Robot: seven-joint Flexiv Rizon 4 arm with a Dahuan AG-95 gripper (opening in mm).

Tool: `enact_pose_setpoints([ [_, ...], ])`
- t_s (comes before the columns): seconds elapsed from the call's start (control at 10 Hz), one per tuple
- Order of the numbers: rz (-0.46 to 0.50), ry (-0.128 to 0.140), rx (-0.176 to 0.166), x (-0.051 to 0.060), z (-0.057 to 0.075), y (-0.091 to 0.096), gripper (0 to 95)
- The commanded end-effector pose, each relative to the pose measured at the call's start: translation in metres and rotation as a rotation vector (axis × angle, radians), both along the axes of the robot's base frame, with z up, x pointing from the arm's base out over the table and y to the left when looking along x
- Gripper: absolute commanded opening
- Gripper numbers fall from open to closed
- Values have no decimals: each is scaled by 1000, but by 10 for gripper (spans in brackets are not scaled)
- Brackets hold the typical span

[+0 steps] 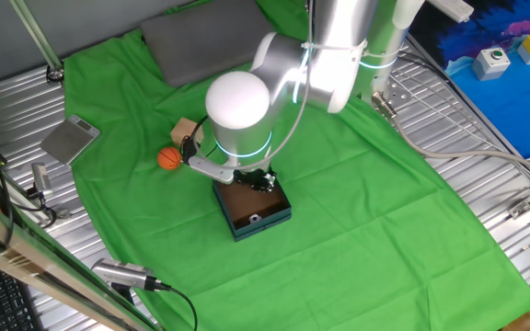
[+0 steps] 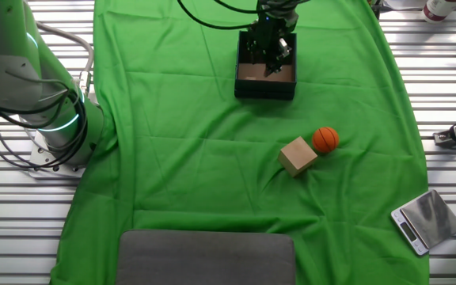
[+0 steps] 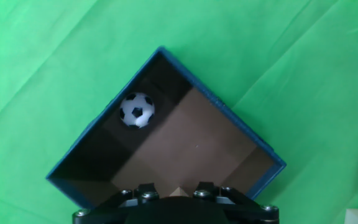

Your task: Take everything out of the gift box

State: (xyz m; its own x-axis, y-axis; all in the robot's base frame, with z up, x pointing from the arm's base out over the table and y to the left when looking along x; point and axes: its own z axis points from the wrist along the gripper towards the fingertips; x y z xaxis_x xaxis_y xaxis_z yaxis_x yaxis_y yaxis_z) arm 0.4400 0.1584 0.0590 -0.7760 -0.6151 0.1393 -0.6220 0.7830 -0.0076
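Hand view: claw (image 3: 178, 193) inside gift box (image 3: 241, 130)

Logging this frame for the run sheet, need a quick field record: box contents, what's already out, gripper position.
gift box: on the green cloth
inside box: soccer ball by one wall; a tan tip shows at the gripper, possibly a cube
out on cloth: orange ball and one wooden cube, side by side
gripper: down over the box, finger state unclear
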Motion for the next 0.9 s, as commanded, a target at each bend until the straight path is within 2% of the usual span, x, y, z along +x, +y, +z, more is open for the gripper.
enact_pose_setpoints([
  [0.1, 19, -12, 18, 0, 1, 1, 380],
  [0.3, 31, -36, 30, 1, 1, 0, 380],
  [0.4, 34, -38, 39, 1, 1, 1, 380],
  [0.5, 47, -43, 62, 4, 0, 3, 380],
  [0.6, 60, -44, 94, 8, 2, 5, 380],
  [0.7, 73, -45, 103, 12, 5, 7, 380],
  [0.9, 92, -52, 109, 25, 15, 17, 380],
])
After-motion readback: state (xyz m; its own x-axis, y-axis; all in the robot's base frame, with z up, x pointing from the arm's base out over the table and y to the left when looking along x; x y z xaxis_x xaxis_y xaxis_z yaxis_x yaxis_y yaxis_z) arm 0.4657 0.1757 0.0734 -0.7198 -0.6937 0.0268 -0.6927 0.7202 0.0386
